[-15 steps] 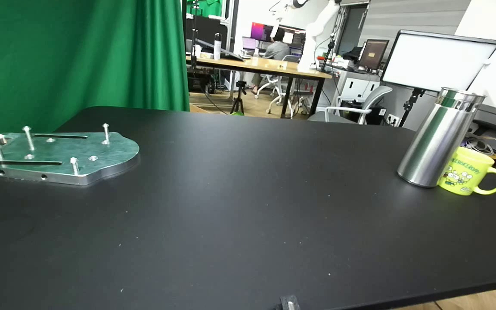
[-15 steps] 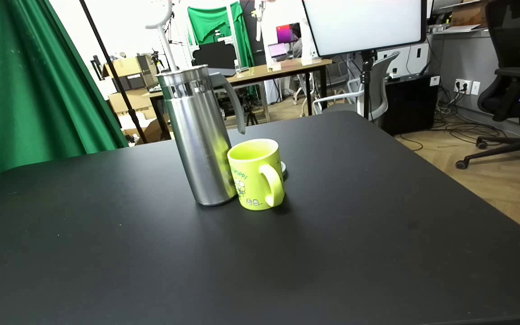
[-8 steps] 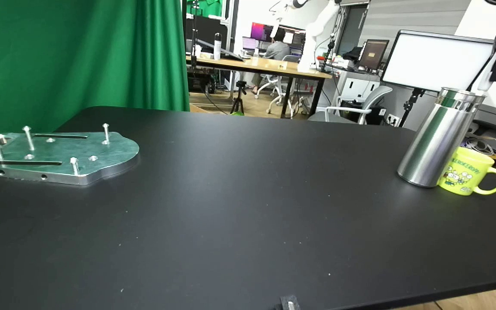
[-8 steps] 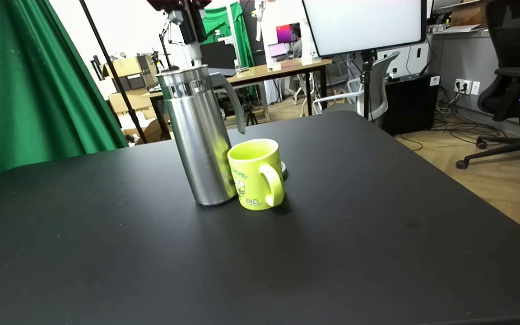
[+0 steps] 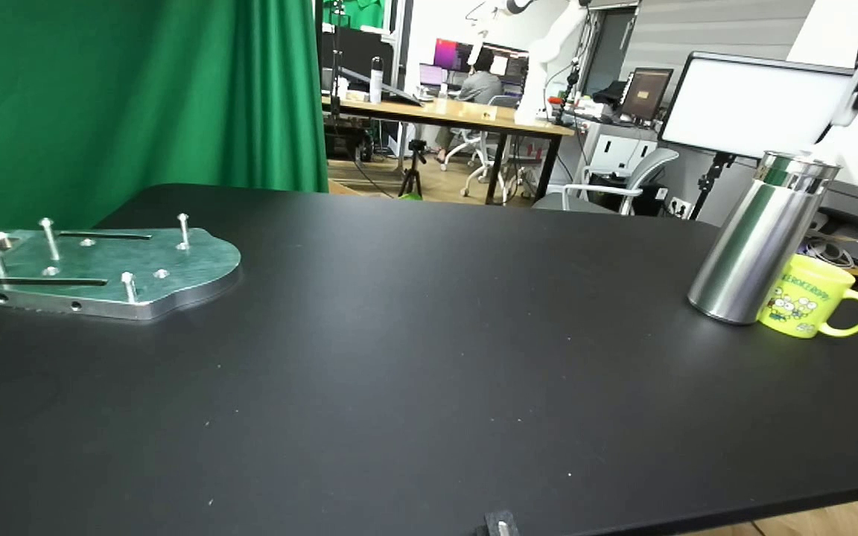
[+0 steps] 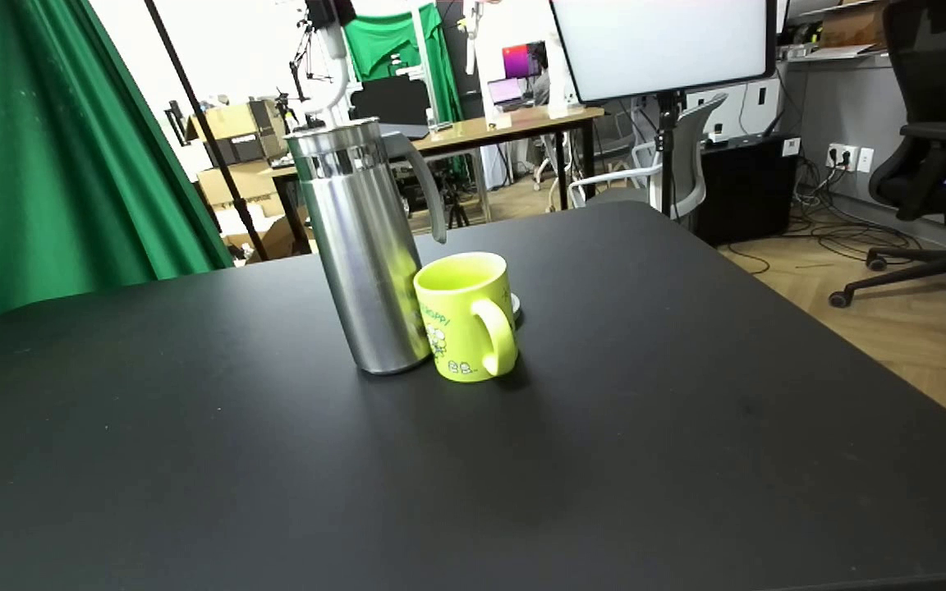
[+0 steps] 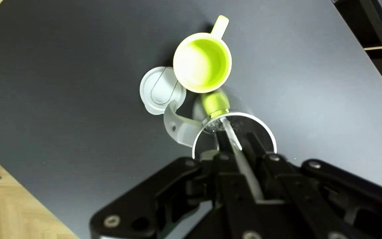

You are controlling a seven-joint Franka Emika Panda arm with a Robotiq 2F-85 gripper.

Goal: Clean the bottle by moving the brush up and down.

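A white robot arm, monitors and tripod mark a lab.

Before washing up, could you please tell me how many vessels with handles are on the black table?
2: the bottle, under the gripper, and the mug, beside the bottle. None seems hidden.

Both exterior views look obliquely across the surface, sharing bottle and mug; the wrist view looks down on both, close, past the end effector.
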